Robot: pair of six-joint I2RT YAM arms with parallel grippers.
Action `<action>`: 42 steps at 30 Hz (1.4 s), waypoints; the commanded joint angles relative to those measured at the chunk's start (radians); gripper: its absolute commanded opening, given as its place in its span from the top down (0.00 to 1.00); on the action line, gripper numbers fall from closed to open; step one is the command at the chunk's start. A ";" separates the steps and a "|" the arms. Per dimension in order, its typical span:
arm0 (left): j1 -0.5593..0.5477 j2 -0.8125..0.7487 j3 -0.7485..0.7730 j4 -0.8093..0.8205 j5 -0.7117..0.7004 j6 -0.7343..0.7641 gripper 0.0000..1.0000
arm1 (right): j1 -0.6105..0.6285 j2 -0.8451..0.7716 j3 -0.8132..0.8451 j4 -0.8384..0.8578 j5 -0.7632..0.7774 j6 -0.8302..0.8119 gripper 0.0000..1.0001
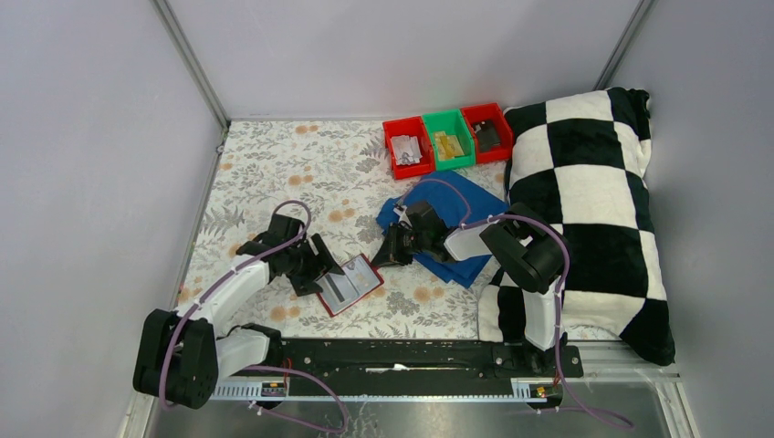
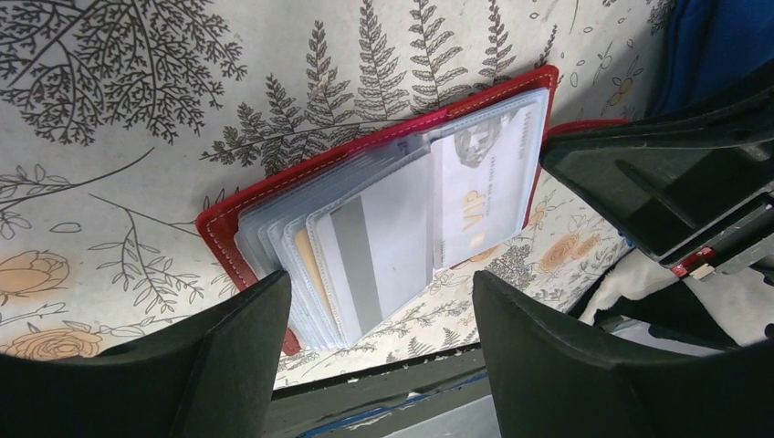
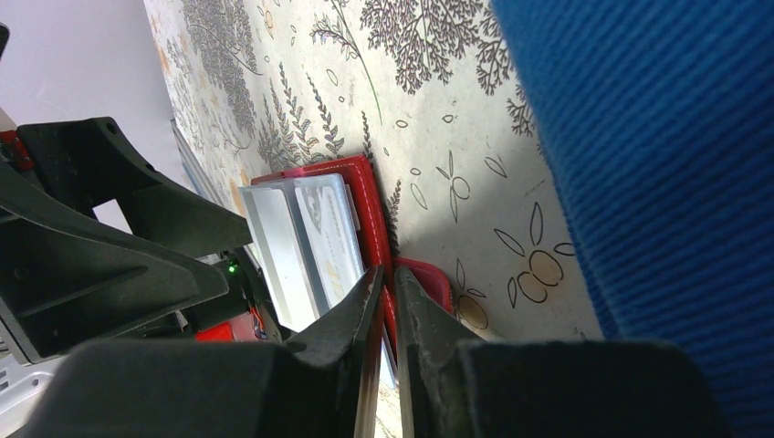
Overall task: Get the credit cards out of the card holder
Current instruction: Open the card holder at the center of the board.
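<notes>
The red card holder lies open on the flowered table, between the two arms. Its clear sleeves hold the credit cards: a pale one with a grey stripe, a "VIP" one and a tan one showing only an edge. My left gripper hangs open just above the sleeves' near end, with nothing between its fingers. My right gripper is shut on the holder's red edge at its right side, beside the little strap tab.
A blue cloth lies right behind the right gripper. Two red bins and a green bin stand at the back. A black-and-white checked pillow fills the right side. The black rail runs along the near edge.
</notes>
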 commanded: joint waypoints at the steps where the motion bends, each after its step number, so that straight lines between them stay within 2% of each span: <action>1: -0.013 0.021 -0.003 0.068 0.000 -0.024 0.24 | 0.008 -0.028 -0.011 -0.019 0.018 -0.006 0.83; 14: -0.031 0.004 -0.028 0.290 0.135 -0.084 0.25 | 0.009 -0.037 -0.016 -0.021 0.019 -0.006 0.83; 22: -0.085 0.020 -0.036 0.456 0.206 -0.159 0.25 | 0.008 -0.044 -0.018 -0.022 0.020 -0.006 0.83; 33: -0.178 0.088 0.021 0.565 0.187 -0.218 0.25 | 0.008 -0.064 -0.033 -0.023 0.024 -0.006 0.83; 37: -0.190 0.124 0.045 0.563 0.192 -0.208 0.25 | 0.004 -0.095 -0.048 -0.031 0.041 -0.008 0.81; 42: -0.179 0.077 0.154 0.322 0.072 -0.099 0.25 | -0.005 -0.183 -0.070 -0.109 0.105 -0.054 0.71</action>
